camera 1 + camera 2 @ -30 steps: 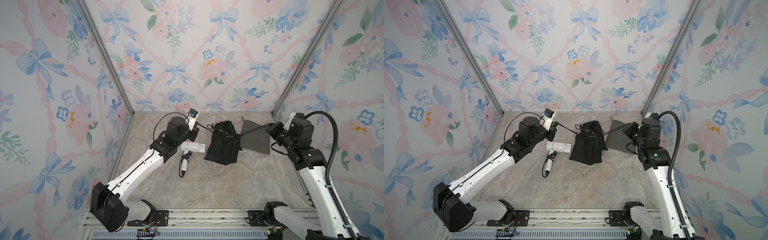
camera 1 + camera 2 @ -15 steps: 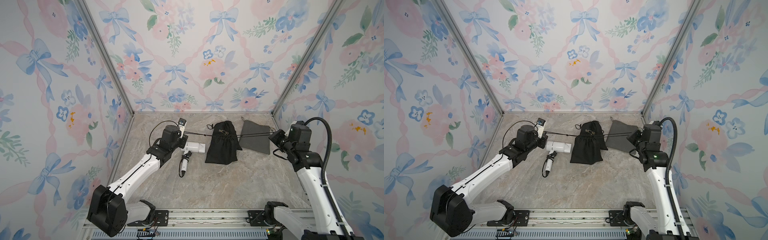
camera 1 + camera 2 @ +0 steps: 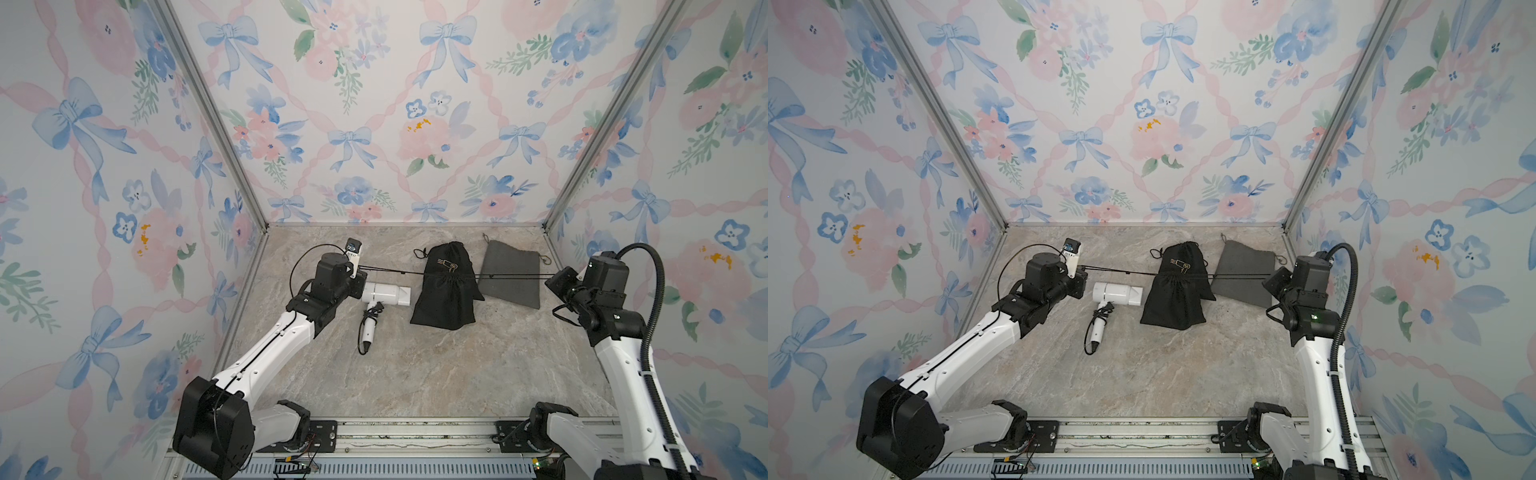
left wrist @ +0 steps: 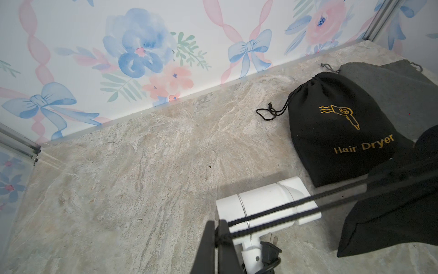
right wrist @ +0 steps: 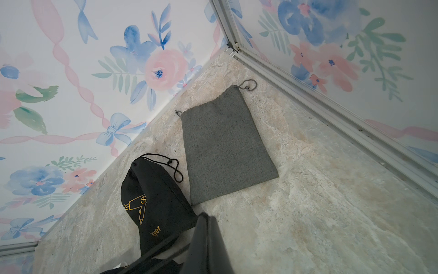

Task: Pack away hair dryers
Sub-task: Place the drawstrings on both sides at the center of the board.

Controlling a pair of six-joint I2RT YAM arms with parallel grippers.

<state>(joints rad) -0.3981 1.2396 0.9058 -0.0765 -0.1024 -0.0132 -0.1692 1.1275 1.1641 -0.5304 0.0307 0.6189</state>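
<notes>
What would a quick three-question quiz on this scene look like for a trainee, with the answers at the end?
1. True or false: the white hair dryer is already inside a pouch.
2. What do the left gripper and the right gripper each pinch? A: the dryer's handle. B: a taut black drawstring. C: the dryer's plug.
3. Fill in: the gold print on the closed black pouch reads ___.

Key: 1 false, it lies bare on the table; 2 B; 3 Hair Dryer.
</notes>
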